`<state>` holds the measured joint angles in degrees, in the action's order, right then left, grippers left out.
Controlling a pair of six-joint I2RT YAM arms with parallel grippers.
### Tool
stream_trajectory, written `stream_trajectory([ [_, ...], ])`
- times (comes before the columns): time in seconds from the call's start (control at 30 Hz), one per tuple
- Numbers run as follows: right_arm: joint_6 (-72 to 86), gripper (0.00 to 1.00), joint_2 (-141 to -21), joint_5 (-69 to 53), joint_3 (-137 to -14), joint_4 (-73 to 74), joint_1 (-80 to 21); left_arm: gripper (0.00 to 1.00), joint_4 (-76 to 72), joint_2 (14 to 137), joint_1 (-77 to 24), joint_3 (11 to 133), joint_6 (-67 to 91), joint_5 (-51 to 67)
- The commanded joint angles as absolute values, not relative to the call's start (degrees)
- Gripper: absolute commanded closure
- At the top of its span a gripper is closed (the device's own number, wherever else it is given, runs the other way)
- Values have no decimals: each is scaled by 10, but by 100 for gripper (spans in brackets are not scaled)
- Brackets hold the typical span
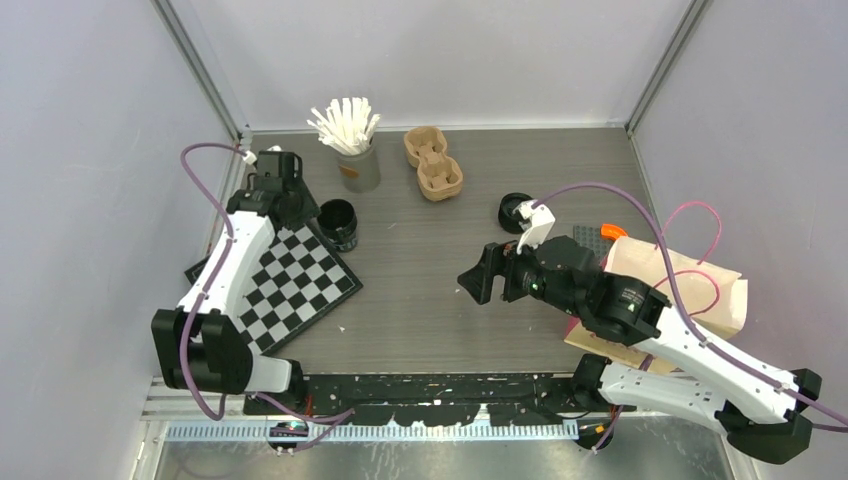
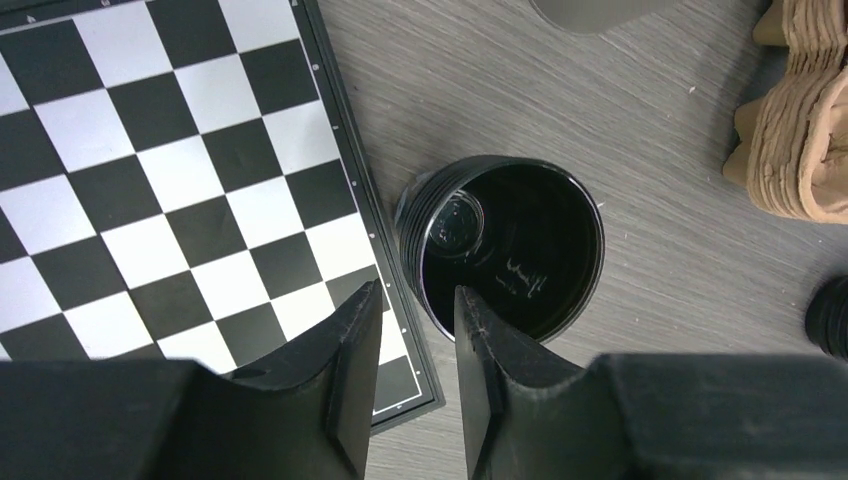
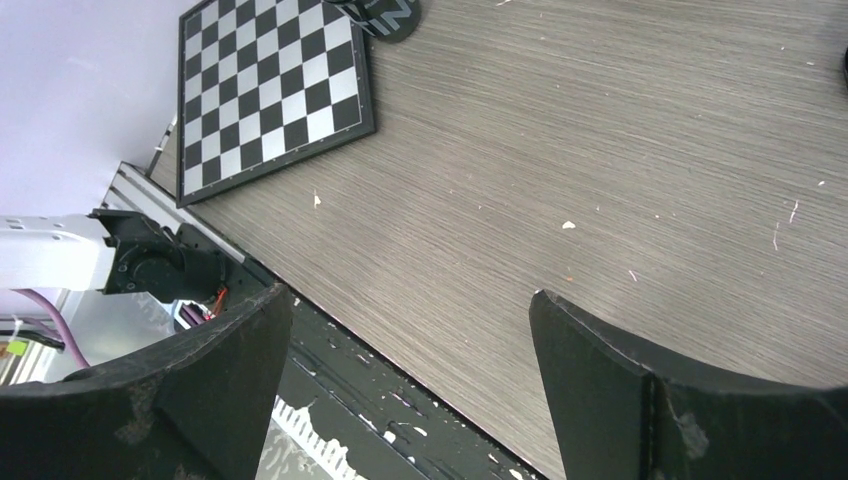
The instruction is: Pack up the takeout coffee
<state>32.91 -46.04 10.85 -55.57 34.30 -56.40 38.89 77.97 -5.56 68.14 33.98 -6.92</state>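
A black paper cup (image 1: pixel 338 222) stands upright by the far corner of the chessboard; in the left wrist view this cup (image 2: pixel 520 250) is open-topped, with another cup's rim ridges showing at its left side. My left gripper (image 1: pixel 312 210) is right over its near rim. In its wrist view the left gripper (image 2: pixel 415 292) straddles the cup wall, one finger over the inside and one outside, with a narrow gap between them. A black lid (image 1: pixel 515 210) lies mid-table. My right gripper (image 1: pixel 480 272) hovers wide open and empty over bare wood (image 3: pixel 410 298). The lettered cup (image 3: pixel 385 12) shows at that view's top edge.
The chessboard (image 1: pixel 295 280) lies at the left. A brown pulp carrier (image 1: pixel 432 163) and a grey cup of white sticks (image 1: pixel 355 150) stand at the back. A brown paper bag (image 1: pixel 690 290) lies under the right arm, an orange item (image 1: pixel 612 231) beside it.
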Motion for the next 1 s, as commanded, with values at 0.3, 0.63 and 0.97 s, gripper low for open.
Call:
stream_trajectory([
  [0.3,321,8,-487,124,-551,321,-564,70,359,824,-39,719,308,-44],
  [0.63,325,9,-510,118,-551,318,-564,76,354,839,-39,712,303,-35],
  [0.97,328,9,-503,122,-547,319,-564,79,354,849,-39,715,299,-28],
])
